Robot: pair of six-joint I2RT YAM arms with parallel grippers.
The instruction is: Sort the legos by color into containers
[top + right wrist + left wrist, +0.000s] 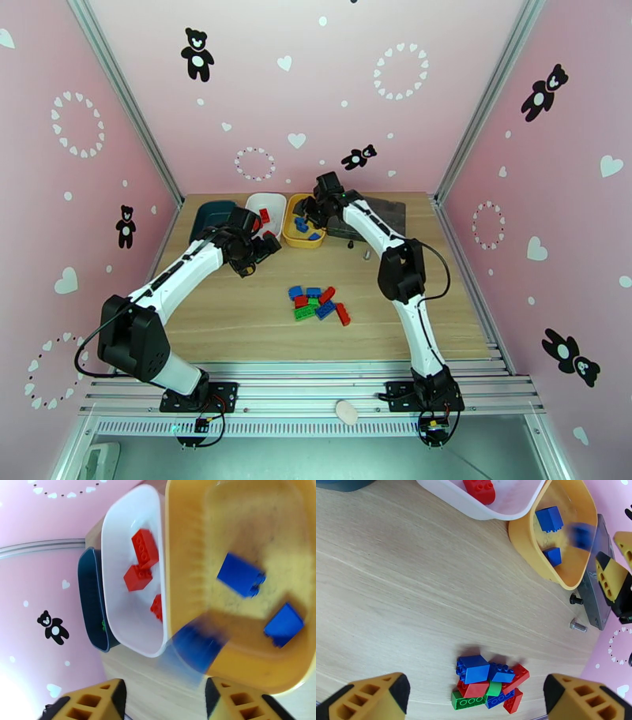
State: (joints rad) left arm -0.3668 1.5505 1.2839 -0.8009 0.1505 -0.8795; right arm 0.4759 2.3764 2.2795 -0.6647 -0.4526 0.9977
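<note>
One pale wooden table (237,324) carries everything, with pink walls on three sides. Two white and black arms reach from the near edge. The left arm (178,276) leans toward the far middle, and the right arm (403,276) bends back to the far trays.

Along the far edge stand the containers side by side: the dark teal tray (89,590) on the left, the white tray (130,531) in the middle and the yellow tray (181,559) on the right. A flat dark grey box (387,211) lies just right of the yellow one.

The left gripper (265,251) hovers over the table just near of the white tray. Its fingers are spread wide with nothing between them. The right gripper (164,685) hangs over the near rim of the yellow tray. Its fingers are parted and clasp nothing.

Just beyond those fingers a blue brick (195,645) shows as a smear in mid-air over the yellow tray, touching neither finger. Two more blue bricks (241,574) lie on the yellow tray's floor, apart from each other. Three red bricks (144,549) lie in the white tray. I cannot tell what the teal tray holds.

The remaining legos (318,302) sit in a tight heap of red, green and blue in the middle of the table, well apart from the trays.

Smallest are a dark metal bit (575,599) and a silver one (578,626), on the wood near the grey box's near edge.
</note>
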